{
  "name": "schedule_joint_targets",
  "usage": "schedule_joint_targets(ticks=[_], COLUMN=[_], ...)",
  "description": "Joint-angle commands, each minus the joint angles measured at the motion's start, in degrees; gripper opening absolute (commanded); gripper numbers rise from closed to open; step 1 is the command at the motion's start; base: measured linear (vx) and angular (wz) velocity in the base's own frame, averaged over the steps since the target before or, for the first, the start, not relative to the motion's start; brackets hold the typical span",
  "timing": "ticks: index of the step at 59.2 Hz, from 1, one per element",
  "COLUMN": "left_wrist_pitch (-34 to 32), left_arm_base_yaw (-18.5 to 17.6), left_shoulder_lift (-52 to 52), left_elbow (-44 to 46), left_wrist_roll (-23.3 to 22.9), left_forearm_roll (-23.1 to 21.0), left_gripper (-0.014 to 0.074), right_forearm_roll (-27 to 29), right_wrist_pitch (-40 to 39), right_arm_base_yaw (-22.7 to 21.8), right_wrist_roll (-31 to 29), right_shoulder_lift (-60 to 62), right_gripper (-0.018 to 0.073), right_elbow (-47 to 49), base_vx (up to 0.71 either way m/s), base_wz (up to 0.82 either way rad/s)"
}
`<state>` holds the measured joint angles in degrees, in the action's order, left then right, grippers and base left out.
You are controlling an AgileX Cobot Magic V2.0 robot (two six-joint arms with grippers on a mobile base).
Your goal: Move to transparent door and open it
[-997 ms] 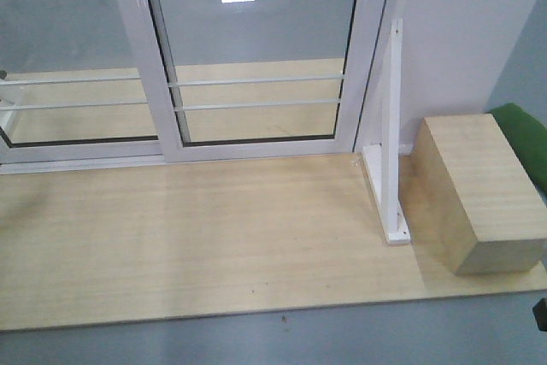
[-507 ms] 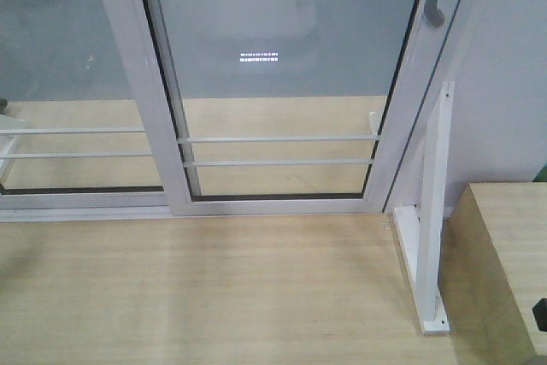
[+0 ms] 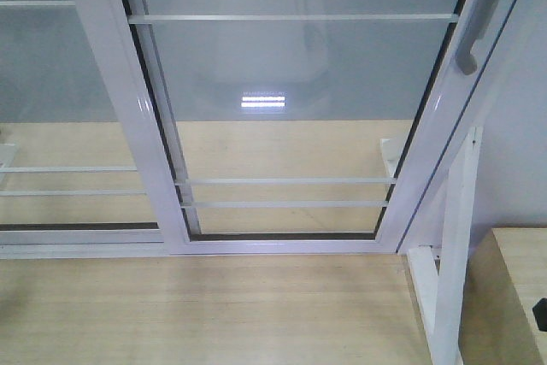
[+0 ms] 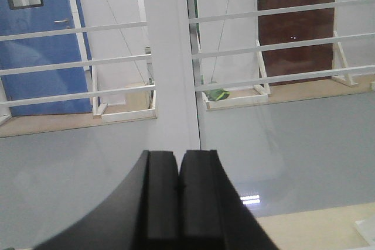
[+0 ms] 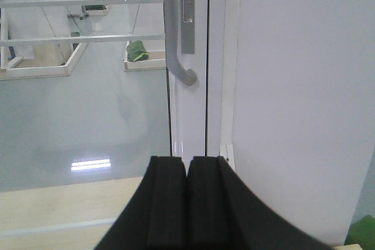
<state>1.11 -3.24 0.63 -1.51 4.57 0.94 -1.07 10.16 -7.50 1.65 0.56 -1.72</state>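
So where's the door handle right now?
The handle sits top right in the front view, on the transparent door's right frame, ahead of the right claw.

Transparent door [image 3: 291, 108] right of handleless panel [image 3: 51, 83], handle [image 3: 479, 23] at its right edge, bracket [image 3: 457, 254] further right.

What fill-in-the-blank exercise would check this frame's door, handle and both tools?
The right tool is ____, not open.
In the front view, the handle sits at the transparent door's ____ edge.
The left tool, fingers pressed together, holds ____.
Missing words: shut; right; nothing.
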Motion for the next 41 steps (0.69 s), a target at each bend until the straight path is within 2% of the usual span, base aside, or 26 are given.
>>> schedule_joint_targets(ticks=[1, 41], left_wrist_pitch=[-4.92, -4.92], left_arm_base_yaw=[-0.21, -0.21], left_shoulder_lift=[0.66, 0.66], left_elbow=[-1.84, -1.84], left_wrist_roll=[-0.19, -0.19], left_forearm_roll=[-0.57, -0.57], left_gripper=[-0.0006, -0.0006], right_forearm_roll=[0.07, 0.07], right_wrist_pitch=[-4.69, -4.69], right_arm_base_yaw=[-0.32, -0.41], right_wrist_roll=[-0.34, -0.34], right_shoulder_lift=[0.79, 0.79], right_gripper=[-0.0008, -0.0008], right_elbow=[-0.79, -0.79], base_vx=[0.23, 0.1], base_wz=[0.01, 0.01])
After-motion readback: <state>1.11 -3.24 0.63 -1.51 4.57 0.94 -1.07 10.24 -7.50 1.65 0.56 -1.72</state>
